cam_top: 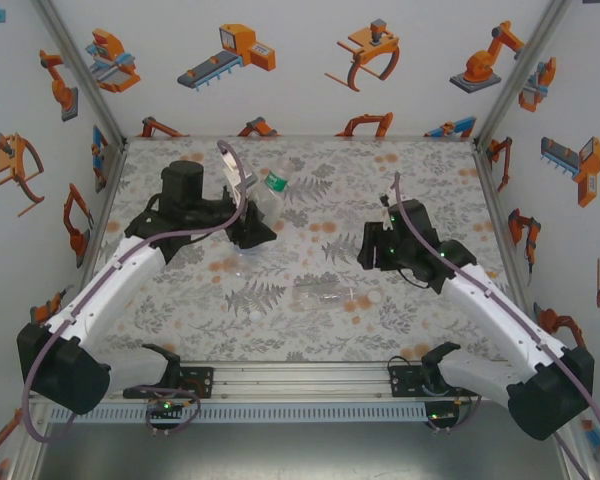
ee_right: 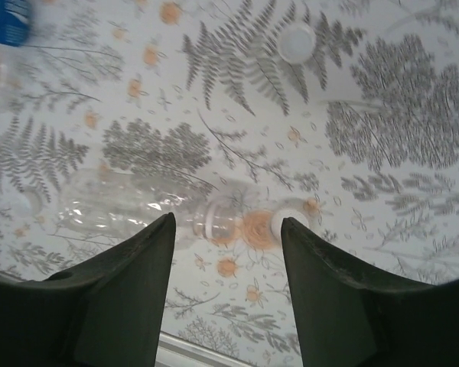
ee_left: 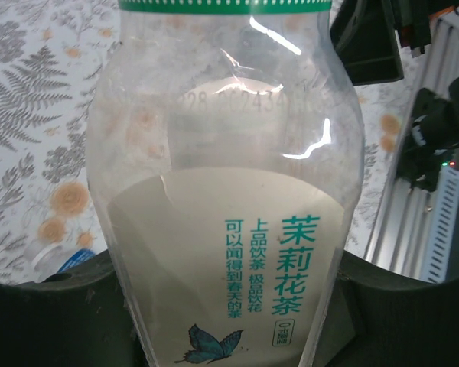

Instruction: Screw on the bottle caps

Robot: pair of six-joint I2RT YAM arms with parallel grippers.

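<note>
Mat [cam_top: 430, 180] printed with grey ferns and orange spots covers the whole floor of the cell. White walls [cam_top: 300, 90] shut it in on the left, far and right sides, and a metal rail [cam_top: 300, 378] runs along the near edge.

In the far left part, the left gripper [cam_top: 252, 222] is clenched on the pale bottle [cam_top: 265, 200]. Its fingers [ee_left: 53, 313] press against both sides of the green-and-white label. The bottle sits tilted in the grip, its neck [cam_top: 275, 183] pointing toward the far wall. It is well apart from the left wall.

The right gripper [cam_top: 372, 248] hangs over the right half of the mat, jaws parted and nothing between them. From its wrist you see both dark fingers [ee_right: 115, 298] standing apart with the print showing in the gap.

The clear bottle [cam_top: 330, 295] lies on its side near the middle of the mat, toward the near edge, between the two arms. Its neck points toward the right gripper's side. A white cap [ee_right: 297, 42] lies loose on the mat, just off that bottle's neck. A corner of the blue-labelled bottle [ee_right: 4, 19] shows at the rim of the right wrist view.

Bare mat stretches between the two grippers and across the far right corner up to the walls. A narrower strip runs between the clear bottle and the rail.
</note>
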